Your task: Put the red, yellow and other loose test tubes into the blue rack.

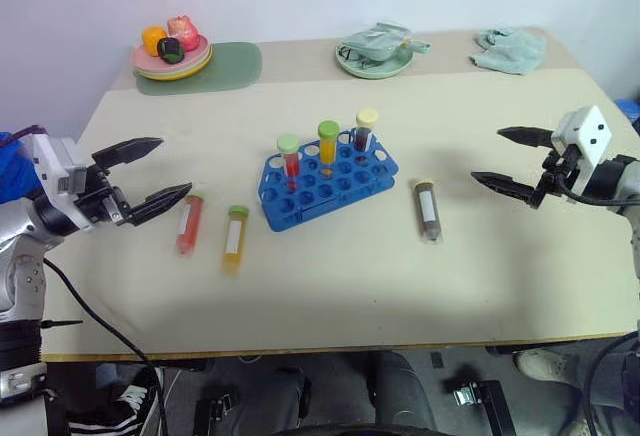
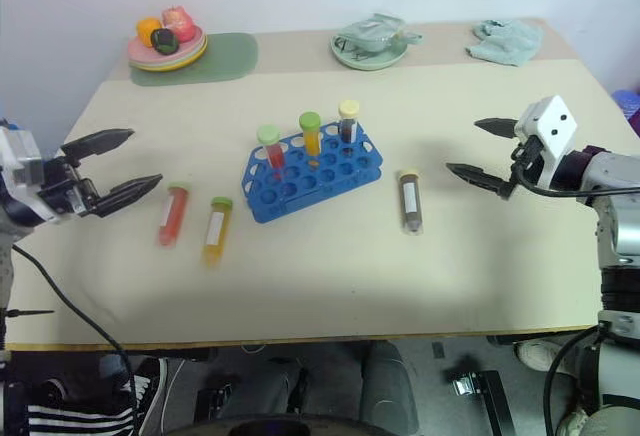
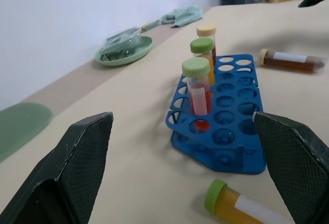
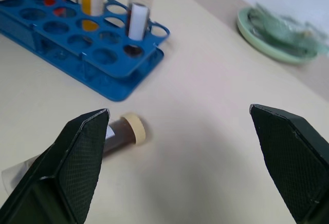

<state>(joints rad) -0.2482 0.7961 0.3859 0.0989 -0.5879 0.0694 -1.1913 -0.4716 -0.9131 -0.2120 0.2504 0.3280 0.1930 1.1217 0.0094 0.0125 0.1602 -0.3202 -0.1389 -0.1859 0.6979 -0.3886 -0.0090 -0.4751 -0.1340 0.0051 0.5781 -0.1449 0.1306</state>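
Both sets of fingers stand released, grasping nothing; the red tube lies just past the left fingers, the yellow tube beyond it; the brown tube lies between the right fingers and the blue rack on the counter.

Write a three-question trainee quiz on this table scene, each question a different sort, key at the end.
1. True or false: the blue rack already holds three upright tubes.
2. Which loose tube lies on the rack's right-arm side? A) red tube B) yellow tube C) brown tube
3. Fill in: the left gripper and the right gripper both stand ____, holding nothing.

Key: 1 true; 2 C; 3 open.
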